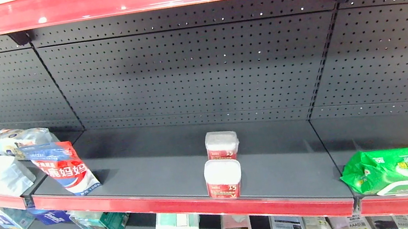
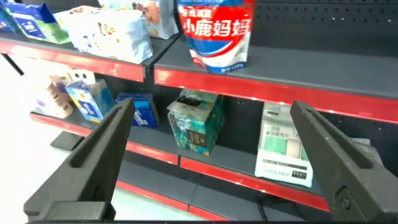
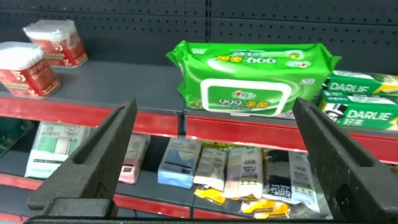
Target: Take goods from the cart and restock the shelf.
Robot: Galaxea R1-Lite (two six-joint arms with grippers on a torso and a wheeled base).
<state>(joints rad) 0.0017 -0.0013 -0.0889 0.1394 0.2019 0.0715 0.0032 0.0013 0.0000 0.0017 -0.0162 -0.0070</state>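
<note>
While level before the shelf [image 2: 323, 98], left fingers [image 2: 106, 143] and right fingers [image 3: 102, 149] wide apart (both empty)

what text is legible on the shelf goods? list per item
"小鹿妈妈": red and blue pouch
"999": green wipes pack
"15": front tub and rear tub
"DARLIE": green boxes
Lower-shelf packs and all the fine print: too small to read.

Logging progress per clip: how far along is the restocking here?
Looks far from done: two white-lidded red tubs, a green wipes pack and a red-and-blue pouch sit on the dark metal shelf board. In hand: nothing; left gripper and right gripper are open, empty. Left: much of the board awaits stock.
</note>
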